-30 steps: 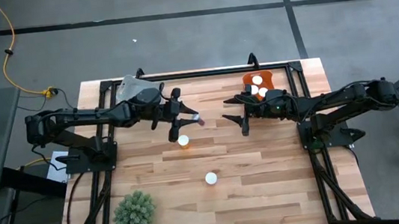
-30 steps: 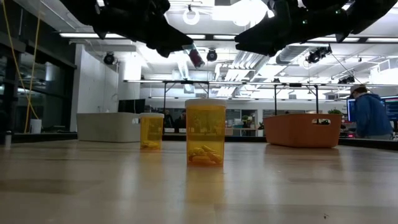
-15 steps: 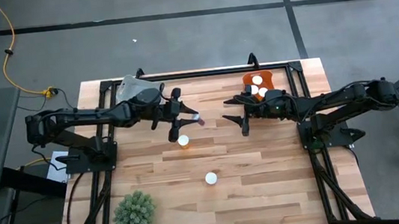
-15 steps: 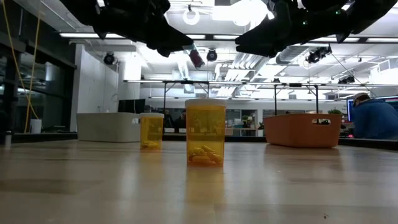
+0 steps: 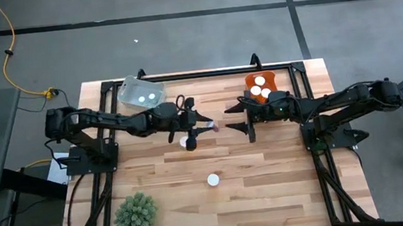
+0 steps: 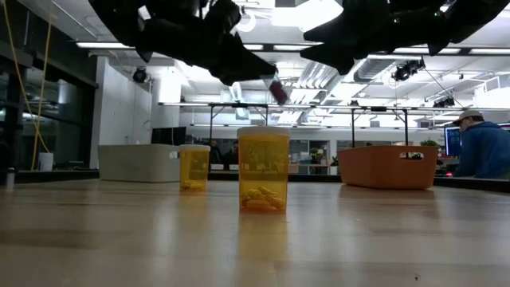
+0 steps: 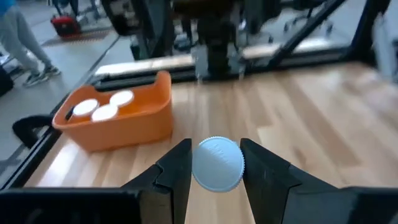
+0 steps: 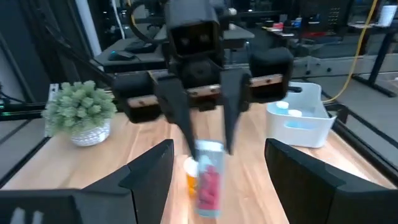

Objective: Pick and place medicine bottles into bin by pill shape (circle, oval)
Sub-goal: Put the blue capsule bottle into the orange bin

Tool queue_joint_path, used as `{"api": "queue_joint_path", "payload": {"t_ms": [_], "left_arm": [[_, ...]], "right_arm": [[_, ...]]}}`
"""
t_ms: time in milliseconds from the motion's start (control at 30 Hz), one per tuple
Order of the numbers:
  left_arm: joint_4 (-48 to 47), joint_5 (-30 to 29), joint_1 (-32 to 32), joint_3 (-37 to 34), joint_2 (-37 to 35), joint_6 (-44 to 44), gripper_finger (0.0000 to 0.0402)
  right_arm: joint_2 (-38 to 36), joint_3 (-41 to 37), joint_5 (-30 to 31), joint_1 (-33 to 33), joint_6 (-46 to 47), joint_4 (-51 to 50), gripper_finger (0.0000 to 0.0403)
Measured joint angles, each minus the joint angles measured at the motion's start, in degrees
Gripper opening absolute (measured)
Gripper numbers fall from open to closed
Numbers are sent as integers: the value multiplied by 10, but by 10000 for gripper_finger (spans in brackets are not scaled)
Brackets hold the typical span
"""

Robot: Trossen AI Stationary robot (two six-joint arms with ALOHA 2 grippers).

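Note:
My left gripper (image 5: 203, 125) is over the table's middle, shut on a small clear bottle with red-pink pills (image 8: 209, 180) and a white cap (image 7: 217, 163). My right gripper (image 5: 240, 120) is open and faces it from the right, a short gap away, with its fingers (image 8: 148, 175) spread wide. Two amber bottles stand on their bases on the table: one (image 5: 186, 141) under the left gripper and one (image 5: 213, 179) nearer the front. They also show in the low view (image 6: 263, 169) (image 6: 194, 167). My left gripper pinches the bottle at its cap end (image 7: 217, 163) between its two fingers (image 7: 177, 171). The fingers come from the table's left, slanting a little down. The bottle sticks out beyond the fingertips toward the right gripper, tilted (image 6: 277, 90) and lifted clear of the table.
An orange bin (image 5: 261, 87) with three white-capped bottles stands at the back right. A pale bin (image 5: 141, 94) with bottles stands at the back left. A green spiky plant ball (image 5: 135, 213) sits at the front left. A person (image 6: 476, 147) is in the room behind.
My left gripper has gone toward the table's right edge with the bottle, closing on the right gripper and uncovering the pale bin. The bottle stays clear of the table.

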Motion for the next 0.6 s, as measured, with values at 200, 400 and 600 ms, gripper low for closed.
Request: {"api": "queue_joint_path", "payload": {"t_ms": [200, 400, 600], "left_arm": [[-34, -42, -32, 15, 3, 20, 115], [-33, -114, -50, 17, -19, 15, 115], [-33, -111, -54, 17, -18, 25, 115]], "right_arm": [[0, 0, -35, 22, 40, -6, 245], [0, 0, 3, 46, 43, -44, 245], [0, 0, 51, 37, 37, -62, 245]]}}
